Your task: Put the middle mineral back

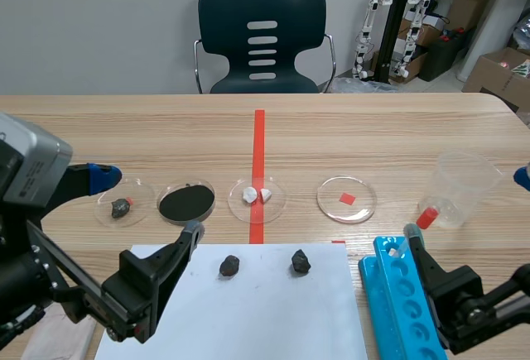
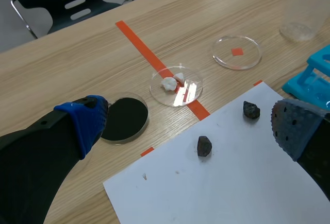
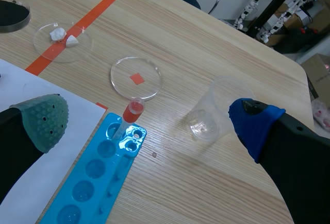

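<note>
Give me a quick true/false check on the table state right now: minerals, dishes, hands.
1. The white paper carries a left dark mineral and a right dark mineral. True.
2. The left hand is shut on a mineral. False: it is open and holds nothing.
3. The dish on the red tape line holds white pieces. True.
4. The rightmost dish holds a dark mineral. False: it shows only an orange square mark.
5. The clear cup stands in the blue rack. False: it stands on the table beyond the rack.
</note>
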`<state>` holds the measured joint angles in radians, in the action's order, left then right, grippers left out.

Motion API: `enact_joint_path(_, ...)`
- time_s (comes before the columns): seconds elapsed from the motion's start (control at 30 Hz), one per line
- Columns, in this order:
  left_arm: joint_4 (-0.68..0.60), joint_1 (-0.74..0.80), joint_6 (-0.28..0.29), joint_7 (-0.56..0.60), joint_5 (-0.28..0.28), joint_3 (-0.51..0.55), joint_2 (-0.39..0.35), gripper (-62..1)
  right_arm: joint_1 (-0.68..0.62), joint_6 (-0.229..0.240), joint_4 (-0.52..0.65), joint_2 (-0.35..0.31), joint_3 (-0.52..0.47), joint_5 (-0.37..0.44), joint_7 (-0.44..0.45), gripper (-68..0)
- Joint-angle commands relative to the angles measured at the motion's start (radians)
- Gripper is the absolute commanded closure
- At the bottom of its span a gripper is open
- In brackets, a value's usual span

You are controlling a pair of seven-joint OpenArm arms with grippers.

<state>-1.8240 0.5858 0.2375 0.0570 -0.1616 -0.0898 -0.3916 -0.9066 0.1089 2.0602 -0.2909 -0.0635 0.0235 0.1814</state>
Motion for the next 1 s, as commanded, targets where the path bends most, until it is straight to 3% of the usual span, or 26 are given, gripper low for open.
enact_joint_path(0.0,-0.045,0.005,-0.001,0.018,0.022,0.006,0.000,-62.3,0.010,-0.006,0.018,0.000,-0.003,0.006,0.016,-67.9)
enact_joint_path(0.1,-0.072,0.017,-0.002,0.040,0.043,0.007,-0.011,-62.3,0.012,-0.006,0.018,0.000,-0.003,0.006,0.019,-67.9)
enact_joint_path(0.97,-0.081,0.018,-0.002,0.048,0.043,0.013,-0.010,-62.3,0.012,-0.006,0.018,0.000,-0.003,0.036,0.019,-67.9)
